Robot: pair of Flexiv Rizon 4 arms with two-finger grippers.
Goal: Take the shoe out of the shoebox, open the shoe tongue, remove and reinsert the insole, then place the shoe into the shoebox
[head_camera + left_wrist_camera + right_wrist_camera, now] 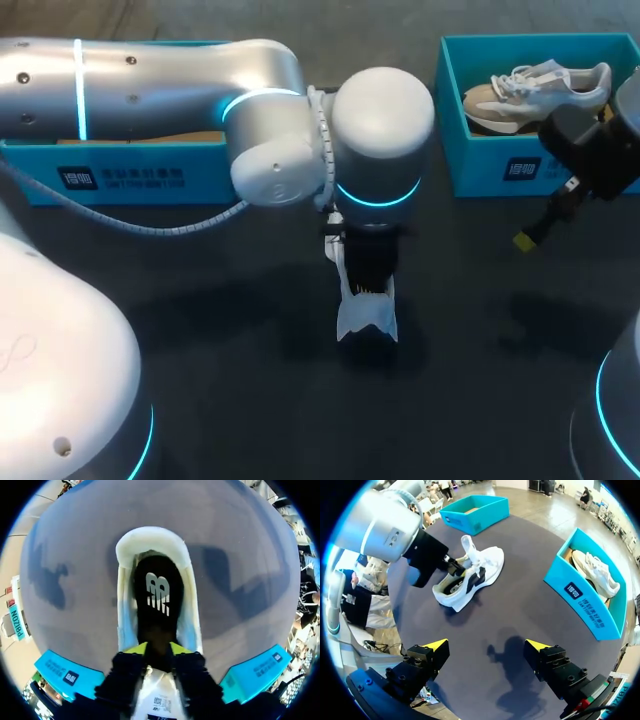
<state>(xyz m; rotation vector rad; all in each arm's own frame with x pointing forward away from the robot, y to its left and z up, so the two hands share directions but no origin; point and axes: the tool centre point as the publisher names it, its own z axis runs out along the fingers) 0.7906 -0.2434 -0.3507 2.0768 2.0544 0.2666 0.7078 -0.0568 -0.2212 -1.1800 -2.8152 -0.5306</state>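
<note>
Left gripper (158, 649) sits low at the mouth of the white shoe (366, 315), with the white tongue (160, 695) lying against it, label side up. Whether it is pinching that tongue or only resting beside it, I cannot tell. Right gripper (487, 645) is spread wide with nothing between its yellow tips, and it hangs above bare dark surface (250, 400). Seen from the head view, the left arm (150, 80) comes in from nine o'clock and bends down at the middle, over the white shoe. The right arm (600, 150) stands at about three o'clock. One teal shoebox (120, 175) lies at ten o'clock from the white shoe, partly hidden behind the left arm. A second teal shoebox (500, 165) lies at two o'clock and holds a beige sneaker (535, 95) on its side. The white shoe stands upright on its sole in the middle of the surface, well apart from both boxes. Inside it, a black insole (155, 615) with a white logo lies flat, running ahead of the left gripper toward the rounded end of the shoe.
</note>
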